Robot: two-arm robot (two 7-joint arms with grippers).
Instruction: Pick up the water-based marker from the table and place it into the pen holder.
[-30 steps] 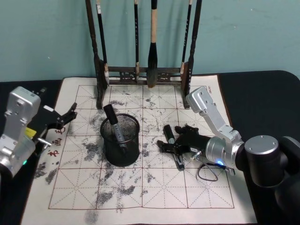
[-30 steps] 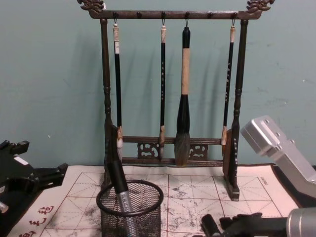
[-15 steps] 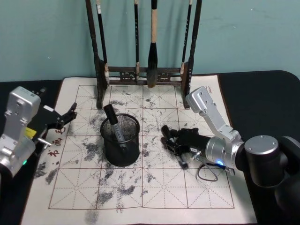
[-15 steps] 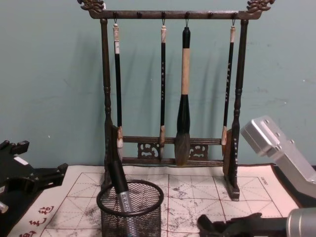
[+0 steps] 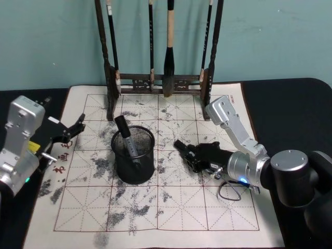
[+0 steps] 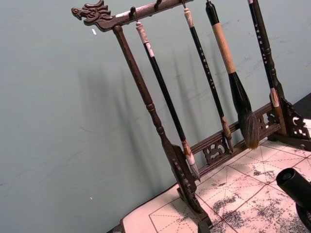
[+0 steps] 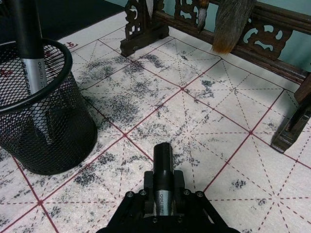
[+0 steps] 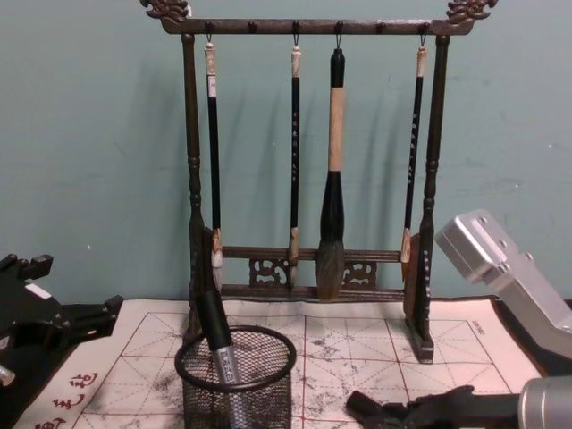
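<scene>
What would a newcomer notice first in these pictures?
The tall dark wooden brush rack with hanging brushes stands at the back of the cream grid-lined mat. Before it, the black wire-mesh pen holder has one black-and-silver marker in it, and to its right the right tool is shut on a second black marker close to the mat. The left tool is parked at the mat's left edge.

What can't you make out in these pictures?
Marker rear end: right wrist view, buried in the right tool shut on it.
Pen holder base: chest view, cut off by the bottom edge.
Brush rack top: head view, cut off by the top edge.
Dark round object: left wrist view, cut by the right edge; unidentifiable.
Left tool, parked at the mat's left: chest view's left edge cuts it off.
</scene>
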